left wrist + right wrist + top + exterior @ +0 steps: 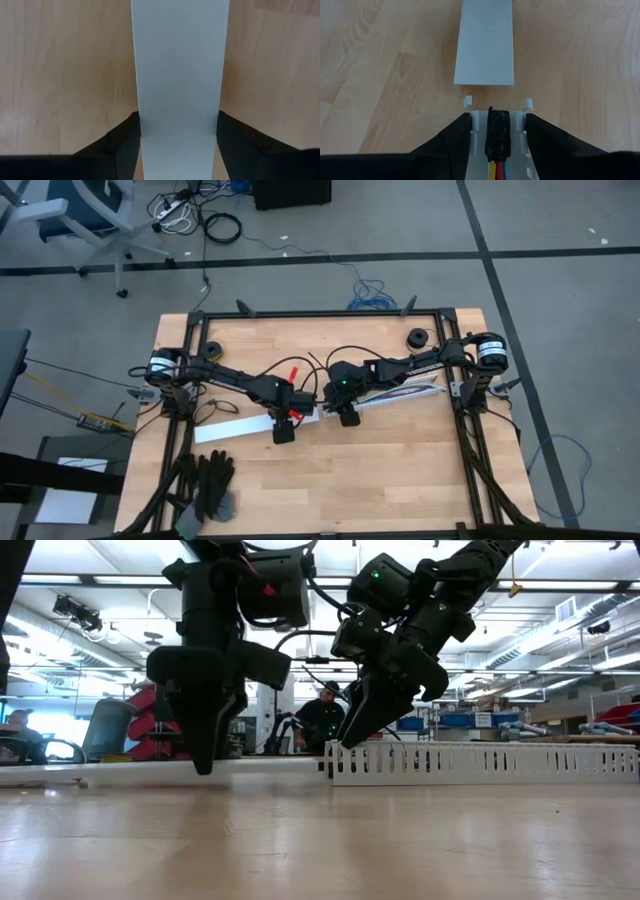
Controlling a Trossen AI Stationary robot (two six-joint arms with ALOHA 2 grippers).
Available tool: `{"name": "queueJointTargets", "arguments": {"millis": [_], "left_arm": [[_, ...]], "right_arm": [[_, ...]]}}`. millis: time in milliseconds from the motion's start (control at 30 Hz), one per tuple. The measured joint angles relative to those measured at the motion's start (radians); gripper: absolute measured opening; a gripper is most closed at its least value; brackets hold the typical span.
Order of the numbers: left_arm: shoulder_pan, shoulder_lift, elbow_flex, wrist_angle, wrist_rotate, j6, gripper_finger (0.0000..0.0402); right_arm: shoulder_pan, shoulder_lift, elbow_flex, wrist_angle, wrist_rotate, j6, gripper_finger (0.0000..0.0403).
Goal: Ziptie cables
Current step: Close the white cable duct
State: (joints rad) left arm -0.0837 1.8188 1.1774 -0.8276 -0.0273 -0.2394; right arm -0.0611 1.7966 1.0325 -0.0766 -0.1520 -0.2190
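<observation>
Cables lie in the slotted channel on the wooden table, both pincers seemingly clamping white plastic

One slotted channel held three coloured cables, beside one flat white cover and two gloves.

I look at a light wooden table made of joined planks, with a dark metal frame along its far edge and both sides. A flat white cover strip lies on the wood, left of the middle. In line with it, just apart at their ends, lies a white slotted cable channel, and coloured cables with a black taped end lie inside it. A pair of black gloves lies near the front left corner. A small black round part sits near the far right corner.
</observation>
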Motion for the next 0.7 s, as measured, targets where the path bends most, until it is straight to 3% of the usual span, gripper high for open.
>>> {"name": "queueJointTargets", "arguments": {"millis": [700], "left_arm": [[0.0,-0.01,0.116,-0.131,-0.069,0.046,0.0209]], "right_arm": [[0.0,0.0,0.0,0.0,-0.003,0.0,0.0166]]}}
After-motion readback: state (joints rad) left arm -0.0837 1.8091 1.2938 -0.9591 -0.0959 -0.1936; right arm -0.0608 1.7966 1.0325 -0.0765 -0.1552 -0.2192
